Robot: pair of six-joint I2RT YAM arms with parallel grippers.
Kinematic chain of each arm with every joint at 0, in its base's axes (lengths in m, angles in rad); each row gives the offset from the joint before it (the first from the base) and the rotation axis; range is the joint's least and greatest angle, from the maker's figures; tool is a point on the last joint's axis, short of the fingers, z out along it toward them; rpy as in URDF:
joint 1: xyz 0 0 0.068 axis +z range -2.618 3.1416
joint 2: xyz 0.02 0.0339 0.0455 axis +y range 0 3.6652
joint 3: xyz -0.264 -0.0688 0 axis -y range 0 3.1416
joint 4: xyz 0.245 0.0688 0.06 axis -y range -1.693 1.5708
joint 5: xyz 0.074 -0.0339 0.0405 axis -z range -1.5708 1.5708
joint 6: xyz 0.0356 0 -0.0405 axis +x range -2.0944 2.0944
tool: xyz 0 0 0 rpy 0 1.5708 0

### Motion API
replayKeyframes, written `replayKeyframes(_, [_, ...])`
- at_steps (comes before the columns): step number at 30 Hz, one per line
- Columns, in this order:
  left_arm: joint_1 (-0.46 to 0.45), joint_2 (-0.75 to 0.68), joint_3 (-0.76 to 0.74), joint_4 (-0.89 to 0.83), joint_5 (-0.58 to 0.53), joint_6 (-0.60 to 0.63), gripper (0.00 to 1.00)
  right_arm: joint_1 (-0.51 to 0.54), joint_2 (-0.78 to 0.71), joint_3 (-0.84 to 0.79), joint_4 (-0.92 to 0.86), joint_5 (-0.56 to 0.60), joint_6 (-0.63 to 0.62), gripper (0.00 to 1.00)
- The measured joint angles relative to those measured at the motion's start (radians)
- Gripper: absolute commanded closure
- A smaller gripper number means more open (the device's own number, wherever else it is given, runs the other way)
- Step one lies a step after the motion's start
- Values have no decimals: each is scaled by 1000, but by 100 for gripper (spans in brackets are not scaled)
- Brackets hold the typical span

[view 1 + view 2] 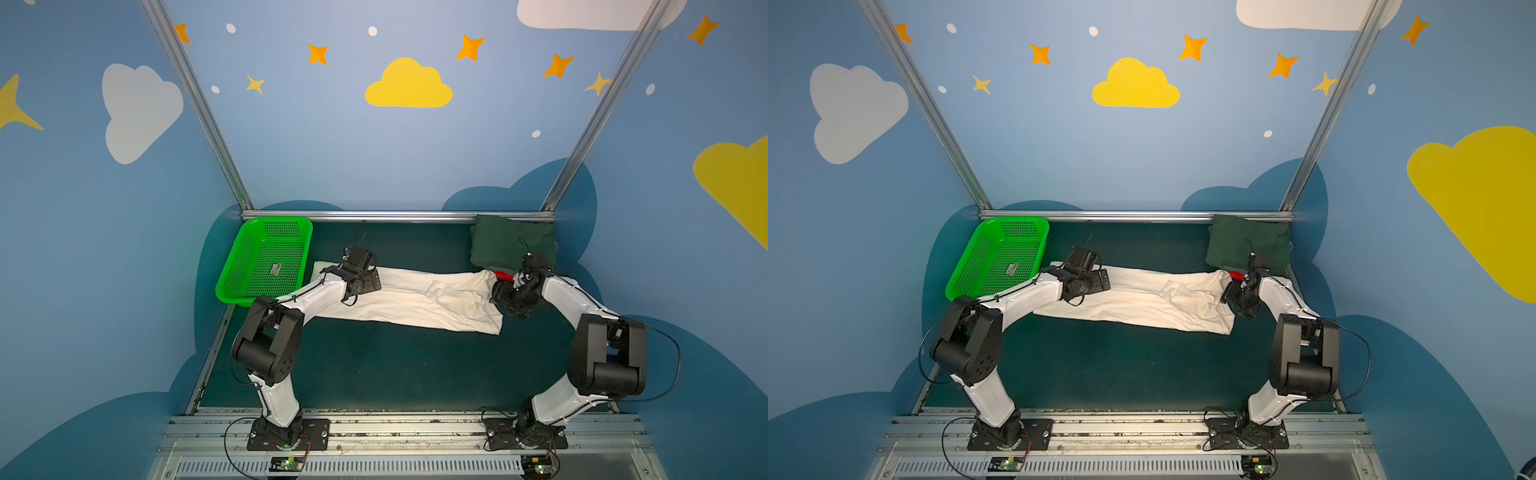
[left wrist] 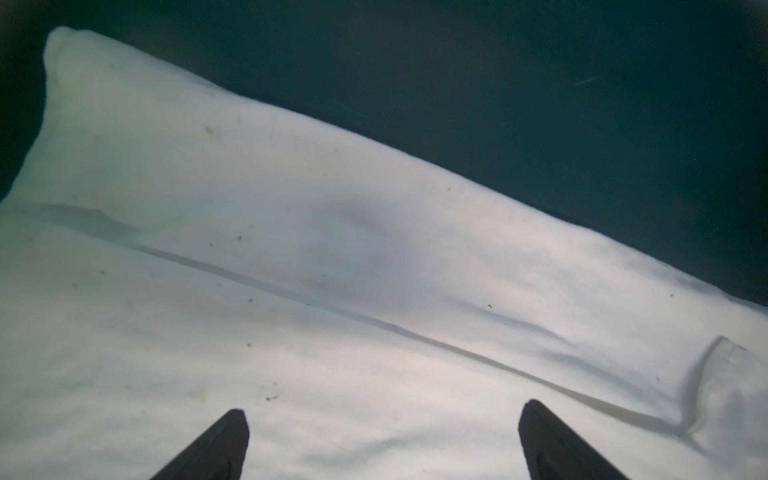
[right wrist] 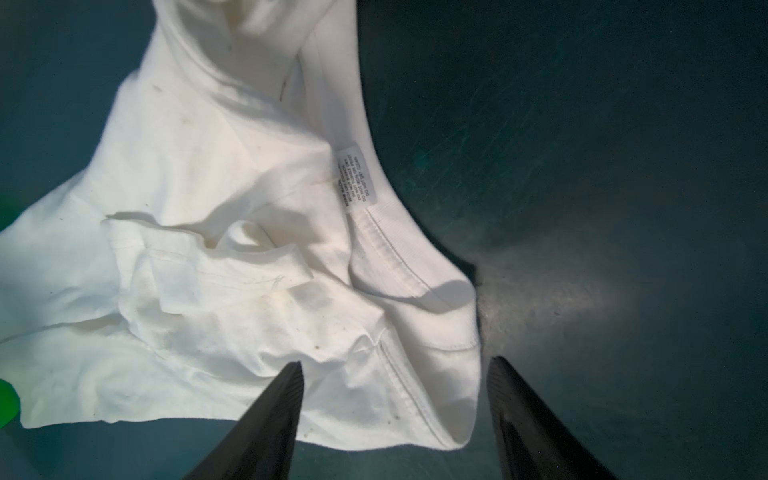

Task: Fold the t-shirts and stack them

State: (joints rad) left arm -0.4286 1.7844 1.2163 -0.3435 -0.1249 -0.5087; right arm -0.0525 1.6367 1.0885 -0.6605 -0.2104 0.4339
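The right pincer (image 3: pixel 395 365), jaws apart, straddles the collar-end corner of the cream tee (image 1: pixel 407 299), stretched across the worktop's (image 1: pixel 374 365) middle. The left pincer (image 2: pixel 382 409) gapes wide over its other end. Pinch both layers before lifting.

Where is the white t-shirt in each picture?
Both top views: the white t-shirt lies mid-table, stretched out long.
Left wrist: it fills most of the picture.
Right wrist: its crumpled end, care label showing.
Shared landmark: the dark green tabletop around it.
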Motion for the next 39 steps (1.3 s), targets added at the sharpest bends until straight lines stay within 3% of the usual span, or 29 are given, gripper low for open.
replayKeyframes(12, [-5,1,9,-16,4,0,0,10,59,16,23,-24,-1,46])
replayKeyframes(20, [-5,21,42,-19,5,0,0,76,141,126,29,-22,-17,48])
replayKeyframes(30, [-6,28,43,-29,7,0,0,142,262,267,3,46,-53,54])
replayKeyframes(39, [-6,52,58,-39,8,4,0,169,298,286,-22,91,-64,61])
